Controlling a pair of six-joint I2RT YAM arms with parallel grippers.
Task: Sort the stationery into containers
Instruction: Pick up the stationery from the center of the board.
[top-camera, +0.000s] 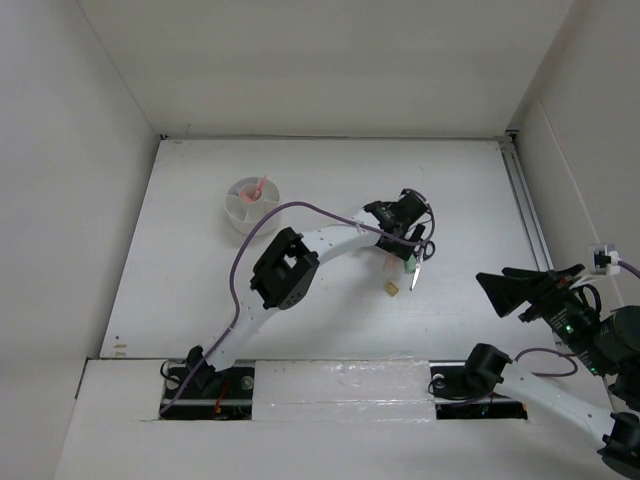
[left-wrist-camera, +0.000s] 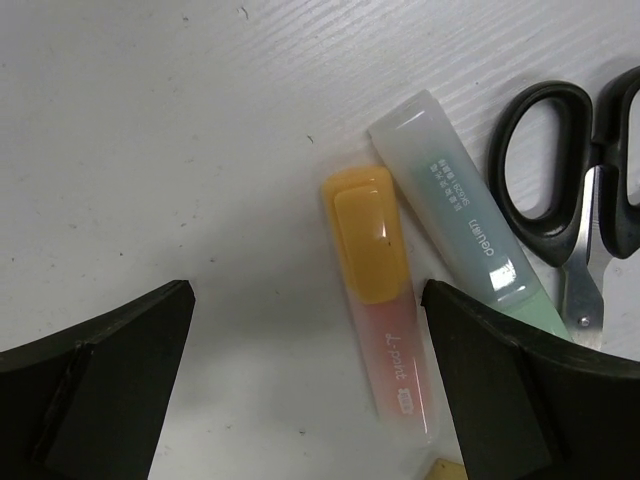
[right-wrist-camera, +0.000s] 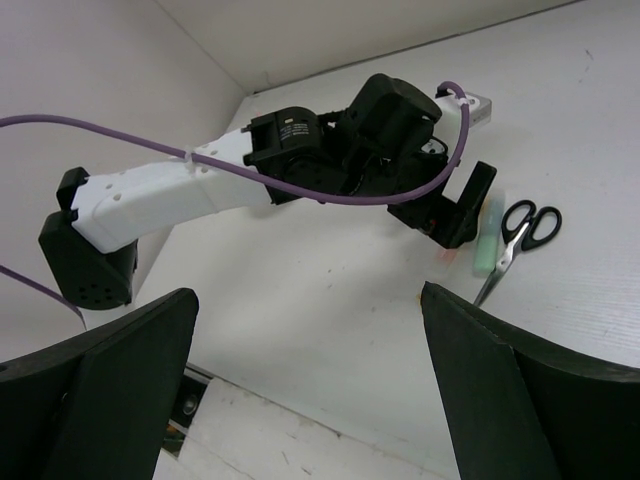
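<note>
Far left of the scissors (left-wrist-camera: 560, 190) and further from the arm bases, the white cup (top-camera: 240, 215) stands on the table (top-camera: 200, 280) with one pink pen (top-camera: 258, 190) leaning in a compartment; sorting is judged barely begun. Nearer the scissors, the left pincer (left-wrist-camera: 305, 300) hovers low over the table, fingers spread wide and holding nothing. The orange highlighter (left-wrist-camera: 380, 300) lies flat to the left of the scissors, off-centre in the gap and close to the pincer's right finger. The green highlighter (left-wrist-camera: 465, 225) lies between it and the scissors, just beside the orange one; whether they touch cannot be told. A tan eraser (top-camera: 394, 289) sits near the scissors on the base side. The step in hand appears to be picking the orange highlighter. Recommended: shift the pincer towards the scissors until the orange barrel is centred, keep the right finger out of the green one, descend squarely, close across the barrel. Well to the right of the scissors, the right pincer (right-wrist-camera: 307, 300) hangs spread and empty.
</note>
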